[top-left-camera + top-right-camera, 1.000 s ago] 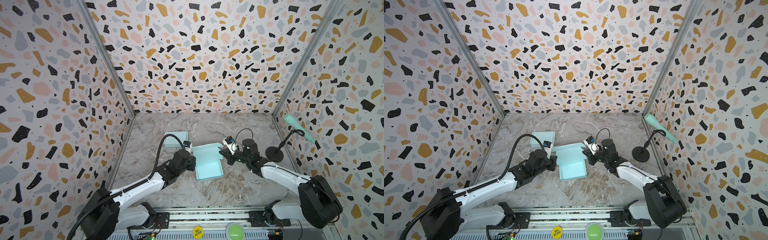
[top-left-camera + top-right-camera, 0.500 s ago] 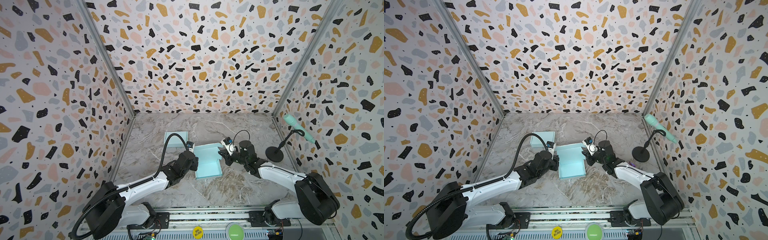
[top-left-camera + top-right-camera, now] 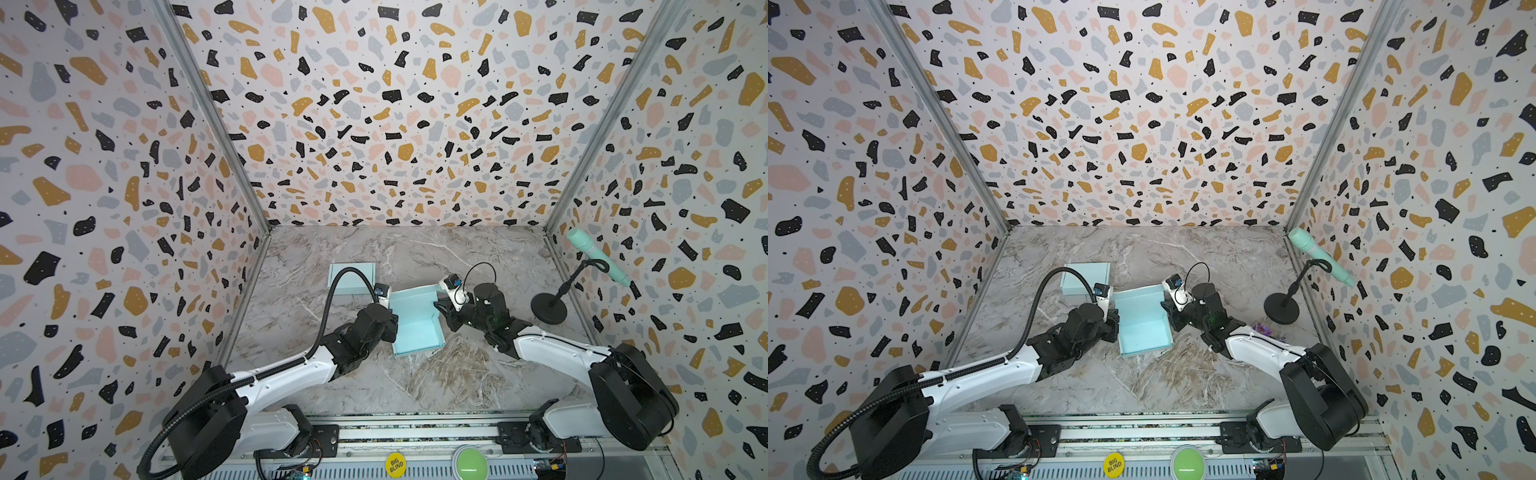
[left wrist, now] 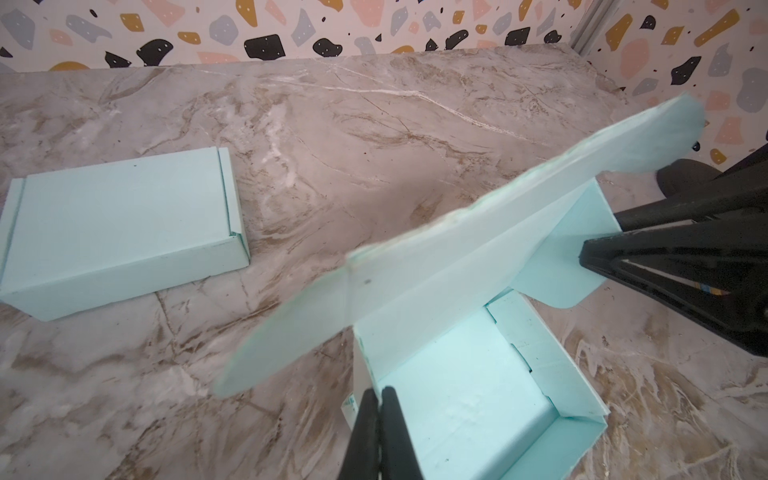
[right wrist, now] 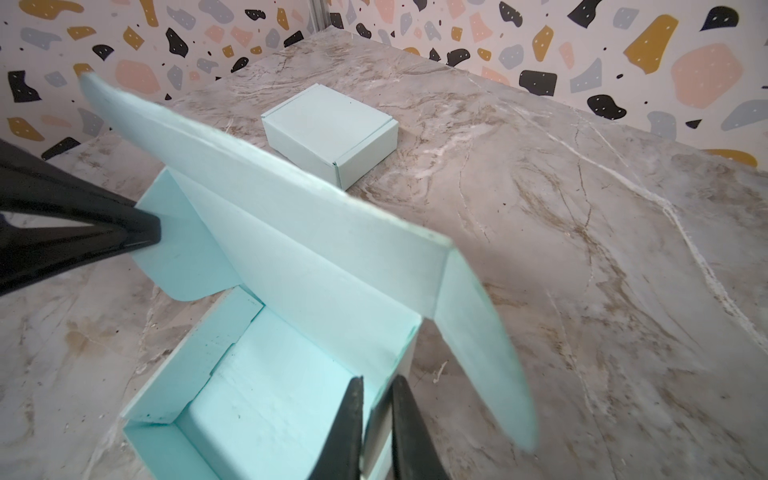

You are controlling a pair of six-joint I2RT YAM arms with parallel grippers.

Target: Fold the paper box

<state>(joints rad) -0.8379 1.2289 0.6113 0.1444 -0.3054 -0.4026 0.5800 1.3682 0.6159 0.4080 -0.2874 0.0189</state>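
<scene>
The paper box [image 3: 415, 328] [image 3: 1144, 324], pale teal, rests open on the marble counter [image 3: 415, 386]. It is just beside the closed box [image 3: 352, 276] and, in both top views, to that box's right and nearer the robot's base. Its lid [image 4: 457, 232] stands raised and tilted over the tray, with a rounded side flap [image 5: 482, 345] free at each end. The left gripper [image 4: 379, 392] has its jaws clenched together at the rim of the tray wall that faces the closed box; whether cardboard is pinched between them cannot be told. The right gripper [image 5: 377, 384] has its fingers a little apart, astride the tray wall farthest from the closed box, with the wall showing in the gap; whether the pads press it cannot be told. The closed box, of the same teal, lies flat with its lid tucked in. A black microphone stand [image 3: 548, 307] carrying a teal microphone [image 3: 594, 257] stands well apart from the closed box, beyond the paper box, by the right-hand wall.
</scene>
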